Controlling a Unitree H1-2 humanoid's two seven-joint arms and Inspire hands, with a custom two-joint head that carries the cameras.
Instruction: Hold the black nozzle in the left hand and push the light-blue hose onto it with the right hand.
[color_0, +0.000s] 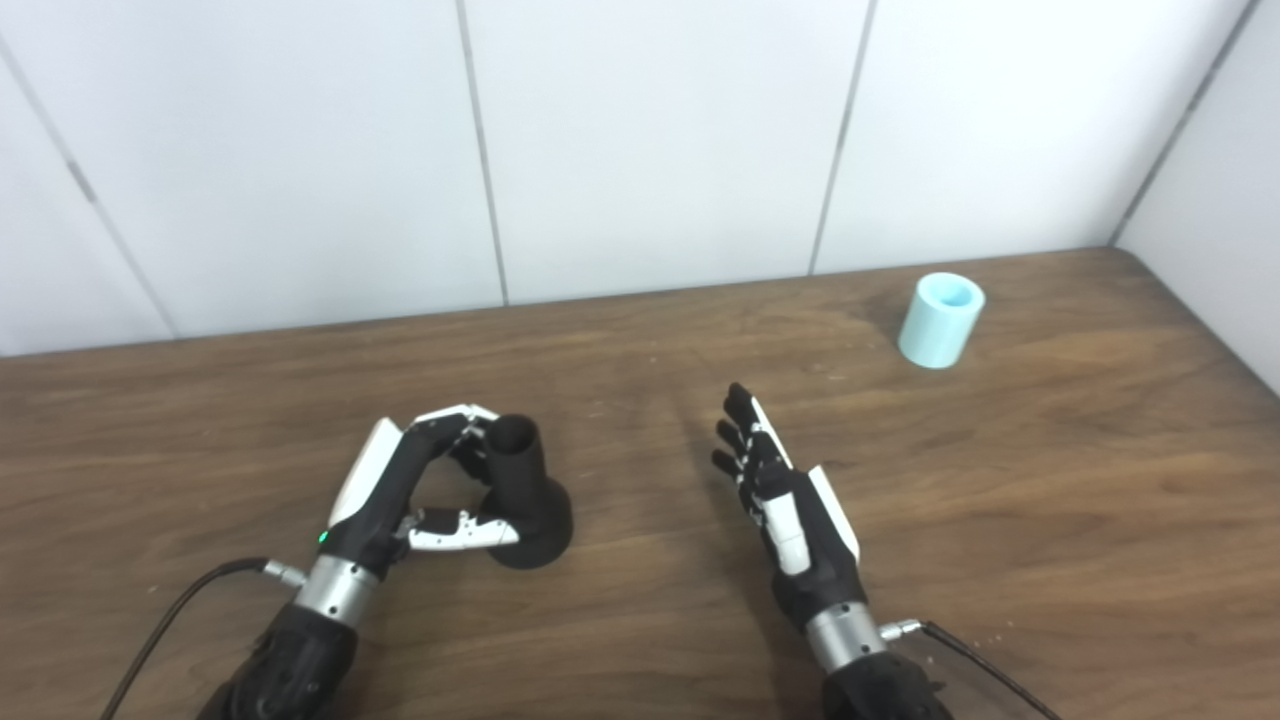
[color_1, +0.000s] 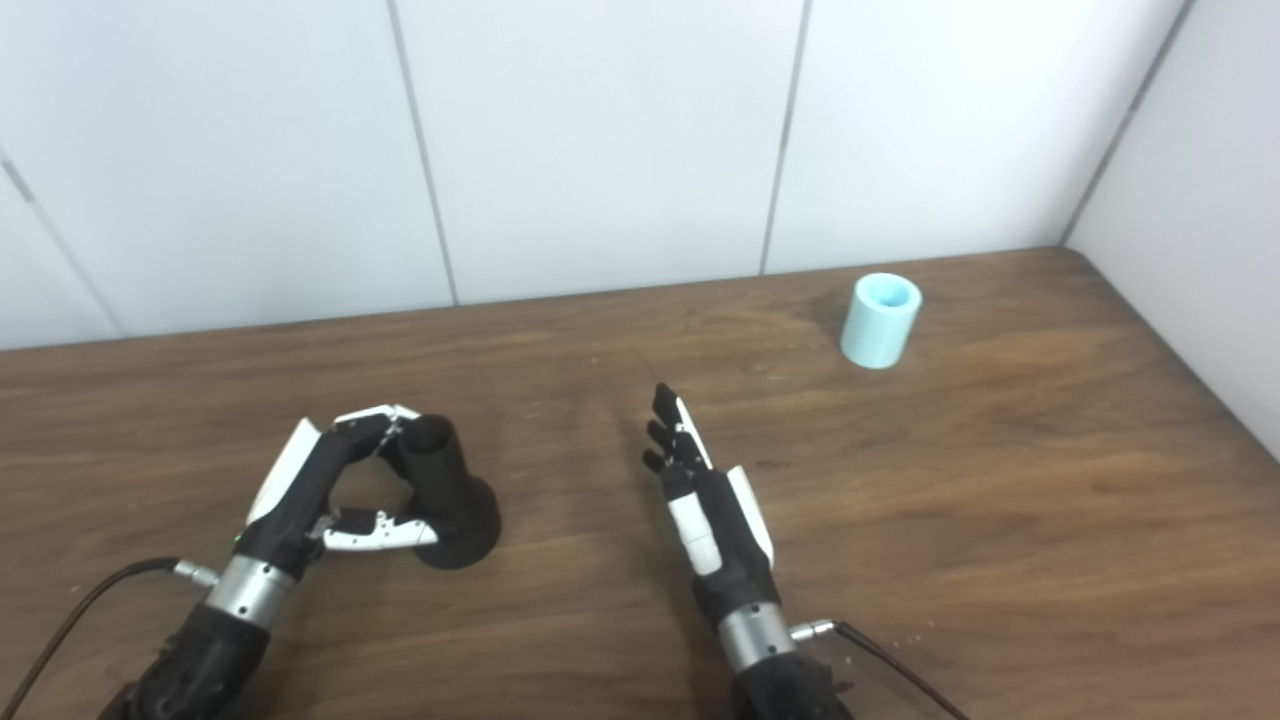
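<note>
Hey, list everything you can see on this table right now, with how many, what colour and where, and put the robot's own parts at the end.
Nozzle: one, black, upright on its flared base, near left part of the table.
Hose piece: one, light blue, short open tube standing on end, far right of the table, apart from both hands.
Table: one, brown wood grain, against the wall.
Wall: white panels with grey seams, behind and to the right of the table.
Left robot hand: one, black and white, fingers and thumb curled around the nozzle.
Right robot hand: one, black and white, open, fingers extended, near the table's middle, holding nothing.
</note>
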